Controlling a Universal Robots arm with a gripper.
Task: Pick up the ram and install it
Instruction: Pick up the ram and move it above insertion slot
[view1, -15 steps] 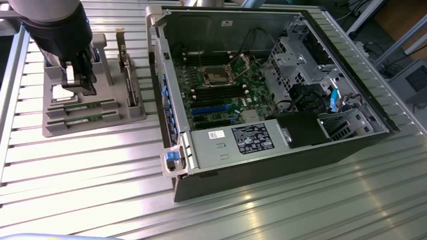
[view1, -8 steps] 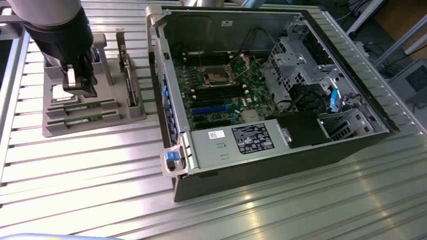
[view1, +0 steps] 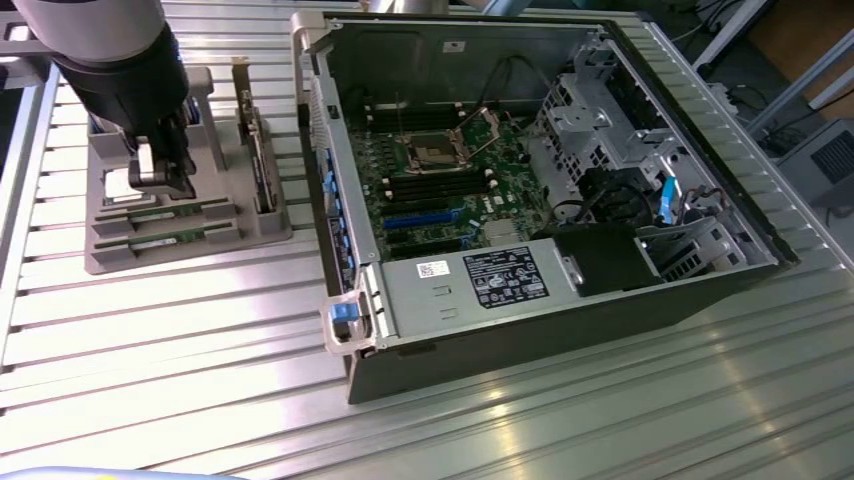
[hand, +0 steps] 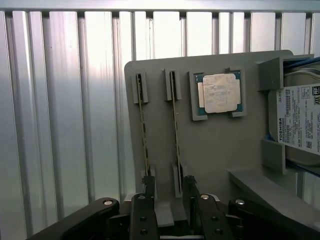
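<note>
Two of them in the wrist view, is that right?

Two, yes: long, thin green circuit-board sticks seen edge-on, standing in slots of a flat grey plastic holder (hand: 215, 145). The ram (hand: 175, 135) nearer the square silver processor chip (hand: 219, 93) runs into the gap between the black fingers (hand: 149, 195) of the end effector (hand: 169, 184). The fingers stand wide apart; whether they touch it I cannot tell. The other stick (hand: 143, 130) ends right by one finger.

What else does that view give?

A hard drive with a white label (hand: 300, 117), beyond the chip in the same holder.

And the exterior view?

The end effector (view1: 158, 178) hangs low over the holder (view1: 200, 250), toward the bench's far corner at the exterior view's left. An upright card with a metal bracket (view1: 251, 150) stands in the holder too. Mid-bench lies an open black computer case (view1: 561, 335), with its green motherboard (view1: 441, 190) and labelled silver power supply (view1: 461, 285) exposed.

The bench?

Ribbed aluminium slats (view1: 200, 360), glaring with reflected light. Past its far edge, at the exterior view's right, are cables and grey frame legs.
</note>
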